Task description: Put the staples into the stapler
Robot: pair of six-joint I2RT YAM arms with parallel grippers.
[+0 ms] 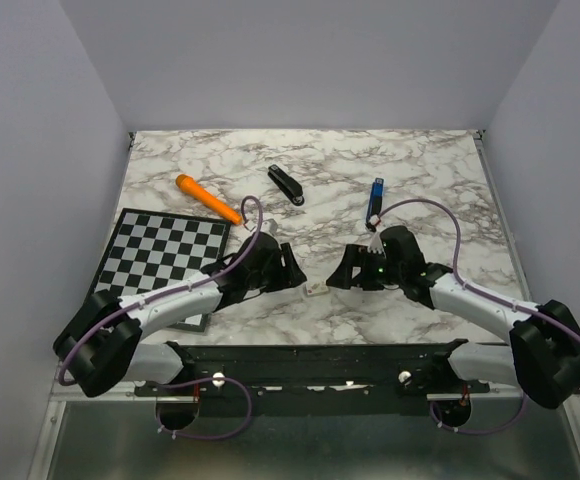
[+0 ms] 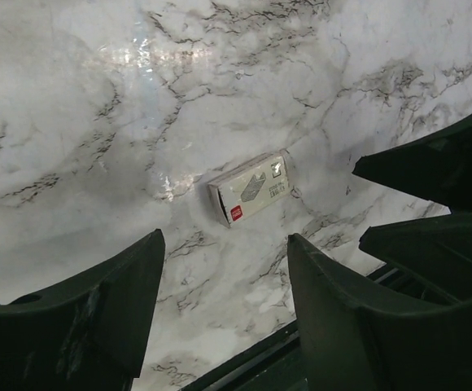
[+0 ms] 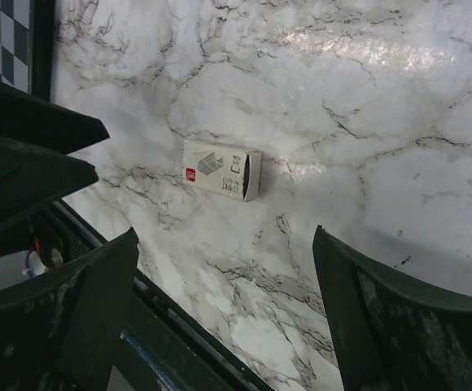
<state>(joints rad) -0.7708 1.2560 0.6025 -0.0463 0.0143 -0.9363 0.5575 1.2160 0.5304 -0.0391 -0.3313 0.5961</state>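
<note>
Okay, left tool [image 2: 224,326] and right tool [image 3: 226,318] both spread, flanking the box [image 2: 248,189] on the surface [image 2: 98,122]. Black stapler [image 1: 286,185] lies well apart, farther back.

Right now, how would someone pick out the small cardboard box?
At the near edge of the marble table, the left gripper and right gripper face each other. The box lies flat between them. Unlike the black stapler farther back, it is whitish with a small red mark.
</note>
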